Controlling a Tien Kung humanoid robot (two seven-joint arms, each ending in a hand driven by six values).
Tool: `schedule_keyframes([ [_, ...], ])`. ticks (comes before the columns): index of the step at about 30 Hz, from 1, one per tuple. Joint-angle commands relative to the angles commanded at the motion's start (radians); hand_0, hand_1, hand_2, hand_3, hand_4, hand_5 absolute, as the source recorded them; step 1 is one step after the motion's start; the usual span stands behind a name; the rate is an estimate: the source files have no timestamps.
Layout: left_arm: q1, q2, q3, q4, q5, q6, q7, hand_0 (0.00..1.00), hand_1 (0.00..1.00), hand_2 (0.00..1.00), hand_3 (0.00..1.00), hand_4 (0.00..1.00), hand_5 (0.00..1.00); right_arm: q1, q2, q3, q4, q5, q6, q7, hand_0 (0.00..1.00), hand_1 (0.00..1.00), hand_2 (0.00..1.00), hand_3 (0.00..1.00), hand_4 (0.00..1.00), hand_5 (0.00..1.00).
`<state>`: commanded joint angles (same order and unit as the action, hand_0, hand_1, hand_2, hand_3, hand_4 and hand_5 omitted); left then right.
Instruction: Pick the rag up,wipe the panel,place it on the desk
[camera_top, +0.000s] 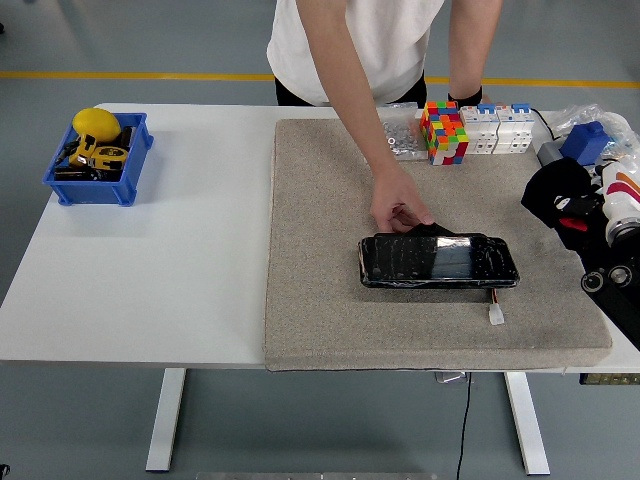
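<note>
- Beige felt mat (320, 250) covered the right part of the white table (180, 250); the glossy black panel (438, 262) lay flat on it, long side running left to right, near the mat's front half.
- A black part of the panel stuck out at its far edge; a person's hand (398, 205) reached down from the far side and rested on it.
- My right hand (562, 198) hung at the right edge of the table, over the mat's border, well apart from the panel. Its fingers were closed on the bunched black rag.
- My left hand was out of view.
- Far edge of the mat: a colourful cube (445, 131), white blocks (497, 129) beside it, clear plastic pieces (402, 135).
- Far left: a blue bin (100, 160) with a yellow object on top.
</note>
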<state>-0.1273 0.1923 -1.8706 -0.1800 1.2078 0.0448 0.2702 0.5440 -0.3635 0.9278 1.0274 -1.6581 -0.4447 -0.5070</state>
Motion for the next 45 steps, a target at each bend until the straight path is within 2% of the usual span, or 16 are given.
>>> schedule_keyframes([
  [45,-0.011,0.000,-0.010,0.000,0.001,-0.002,-0.003,0.685,0.729,0.731,0.606,0.667,0.624,0.014,-0.004,0.007,-0.008,-0.008,-0.001,-0.010,0.243,0.297,0.340,0.366,0.732,0.002],
])
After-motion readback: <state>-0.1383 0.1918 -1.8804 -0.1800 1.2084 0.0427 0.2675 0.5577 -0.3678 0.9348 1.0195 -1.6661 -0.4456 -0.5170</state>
